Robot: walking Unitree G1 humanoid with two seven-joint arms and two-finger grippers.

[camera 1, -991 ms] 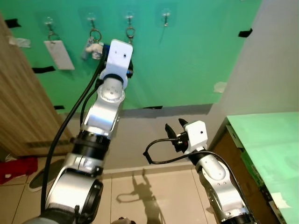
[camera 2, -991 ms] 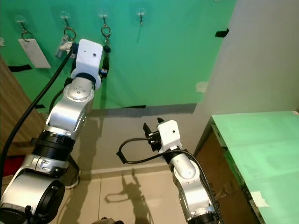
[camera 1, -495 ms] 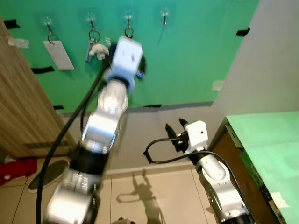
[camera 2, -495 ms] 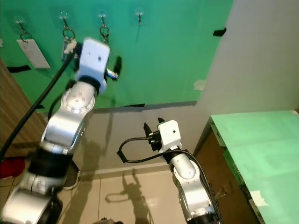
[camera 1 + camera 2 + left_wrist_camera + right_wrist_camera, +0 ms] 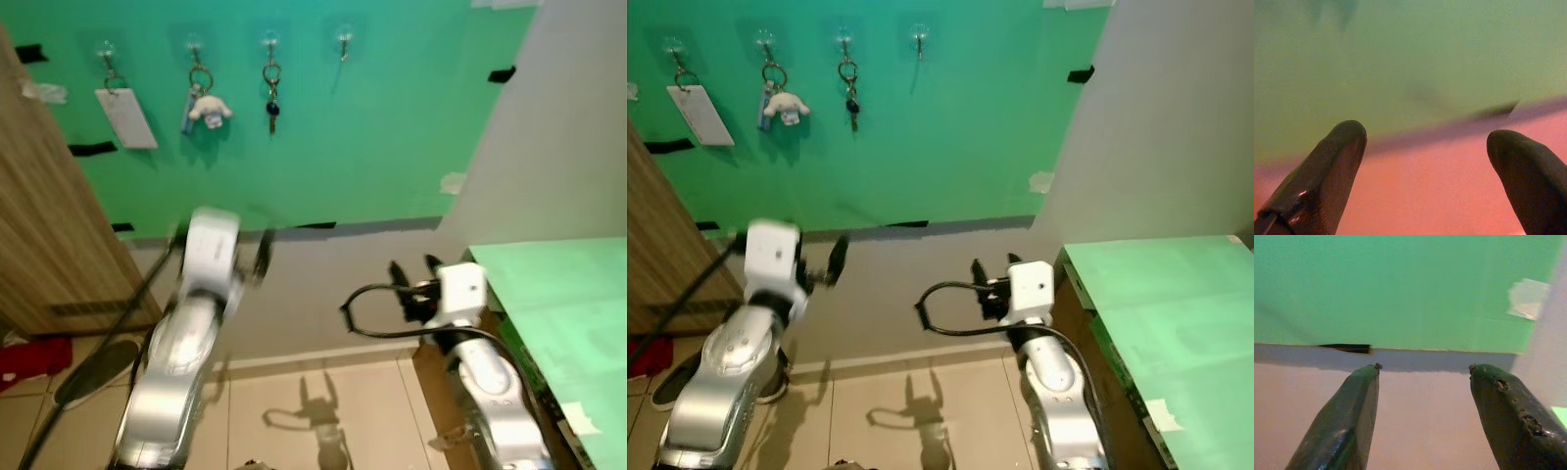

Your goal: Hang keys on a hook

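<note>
The keys (image 5: 271,95), a ring with a small dark key, hang from the third hook on the green wall (image 5: 392,127). A plush keychain (image 5: 203,106) hangs on the second hook and a white tag (image 5: 124,117) on the first. The fourth hook (image 5: 344,39) is bare. My left gripper (image 5: 220,250) is low, well below the hooks and blurred; in the left wrist view its fingers (image 5: 1327,171) stand open with nothing between them. My right gripper (image 5: 413,272) is held low at the right, open (image 5: 1422,377) and empty, facing the foot of the wall.
A wooden panel (image 5: 49,215) stands at the left. A green-topped table (image 5: 568,294) is at the right, under a white wall (image 5: 558,127). A shoe (image 5: 88,367) and a red cloth (image 5: 34,354) lie on the tiled floor at the left.
My left gripper has let go of the keys at the third hook, pulled back and dropped low. The keys stay hanging. The right arm has shifted a little to the right.
</note>
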